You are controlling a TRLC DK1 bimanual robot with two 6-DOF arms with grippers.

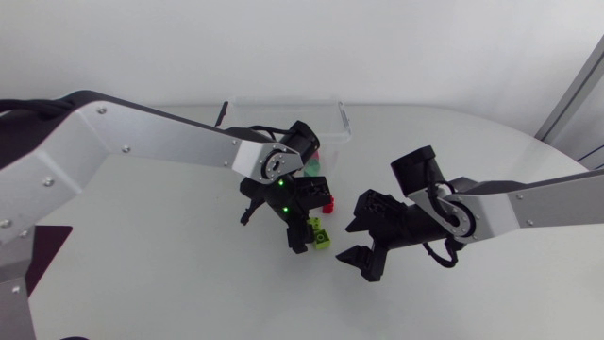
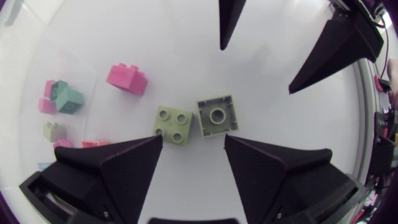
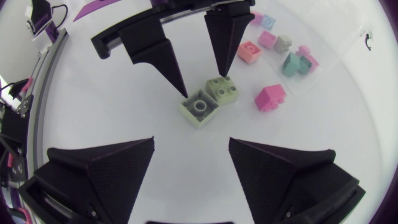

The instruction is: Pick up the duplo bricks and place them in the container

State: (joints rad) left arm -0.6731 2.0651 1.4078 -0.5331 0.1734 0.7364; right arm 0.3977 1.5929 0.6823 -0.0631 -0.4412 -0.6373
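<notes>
Two pale green bricks lie side by side on the white table, one studs up (image 2: 174, 124), one turned over (image 2: 216, 116). My left gripper (image 2: 194, 142) hangs right over them, fingers half apart, tips at their near edges without clamping them. From the right wrist view its tips (image 3: 185, 92) touch the top edges of the same pair (image 3: 200, 109). My right gripper (image 3: 191, 142) stands open just short of the bricks, empty. A pink brick (image 2: 127, 79) lies loose beside them. In the head view both grippers, left (image 1: 304, 234) and right (image 1: 354, 241), meet at the green bricks (image 1: 323, 234).
The clear container (image 1: 283, 111) stands at the back behind my left arm, and holds several pink, teal and pale bricks (image 2: 62, 99). My two grippers face each other closely, fingertips a brick's width apart.
</notes>
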